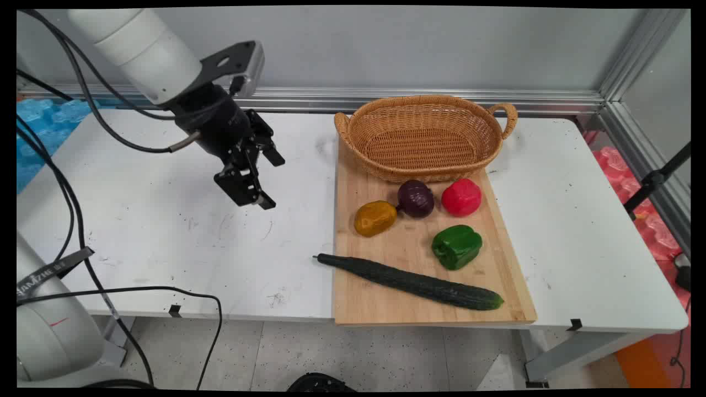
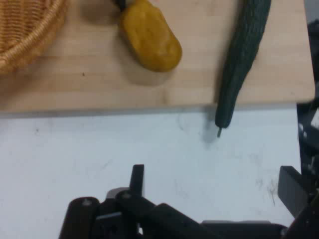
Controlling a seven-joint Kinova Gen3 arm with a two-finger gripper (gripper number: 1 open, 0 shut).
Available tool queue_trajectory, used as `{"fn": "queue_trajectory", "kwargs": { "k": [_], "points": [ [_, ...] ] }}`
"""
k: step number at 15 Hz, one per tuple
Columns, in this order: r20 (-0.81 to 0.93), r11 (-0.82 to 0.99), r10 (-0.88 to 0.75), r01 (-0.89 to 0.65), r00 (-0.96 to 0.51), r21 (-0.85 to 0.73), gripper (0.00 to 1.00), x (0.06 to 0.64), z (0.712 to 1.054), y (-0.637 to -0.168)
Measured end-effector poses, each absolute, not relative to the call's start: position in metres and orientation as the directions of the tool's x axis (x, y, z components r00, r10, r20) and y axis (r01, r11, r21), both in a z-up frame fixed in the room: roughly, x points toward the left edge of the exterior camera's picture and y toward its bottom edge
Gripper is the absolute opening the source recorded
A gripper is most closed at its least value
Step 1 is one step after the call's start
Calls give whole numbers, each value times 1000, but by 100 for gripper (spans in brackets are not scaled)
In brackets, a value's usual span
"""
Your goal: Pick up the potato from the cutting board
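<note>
Gripper: black two-finger gripper (image 1: 267, 182) hangs above the bare white table (image 1: 165, 231), its fingers spread wide apart with nothing between them.
Nearest thing: cucumber (image 1: 411, 281), long, dark green and bumpy, lies slantwise; its thin stem end sticks off the wooden cutting board (image 1: 513, 286) onto the table, toward the gripper, while the rest lies on the board.
Yellow potato: a rounded, glossy mustard-yellow potato (image 1: 375, 218) lies on the board, just beyond the board's edge nearest the gripper; in the hand view it sits ahead of the fingers.
Purple onion: dark purple onion (image 1: 416, 198) touches the yellow potato on its side away from the gripper.
Red pepper: red pepper (image 1: 461, 197), beyond the onion.
Green pepper: green pepper (image 1: 456, 246), beyond the yellow potato, close to the cucumber.
Basket: woven wicker basket (image 1: 424, 165) with two handles stands at the board's far end, well apart from the gripper.
</note>
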State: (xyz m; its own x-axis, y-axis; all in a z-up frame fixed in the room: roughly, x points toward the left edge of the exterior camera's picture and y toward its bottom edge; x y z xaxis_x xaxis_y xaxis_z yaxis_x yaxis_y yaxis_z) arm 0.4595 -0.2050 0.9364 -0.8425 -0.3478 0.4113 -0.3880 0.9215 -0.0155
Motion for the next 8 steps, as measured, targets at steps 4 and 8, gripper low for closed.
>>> {"fn": "queue_trajectory", "kwargs": {
  "k": [4, 8],
  "points": [
    [455, 881, -426, -474, -782, 10, 100, 453, 935, -210],
    [483, 828, -505, -560, -716, 35, 100, 425, 922, -221]
  ]
}}
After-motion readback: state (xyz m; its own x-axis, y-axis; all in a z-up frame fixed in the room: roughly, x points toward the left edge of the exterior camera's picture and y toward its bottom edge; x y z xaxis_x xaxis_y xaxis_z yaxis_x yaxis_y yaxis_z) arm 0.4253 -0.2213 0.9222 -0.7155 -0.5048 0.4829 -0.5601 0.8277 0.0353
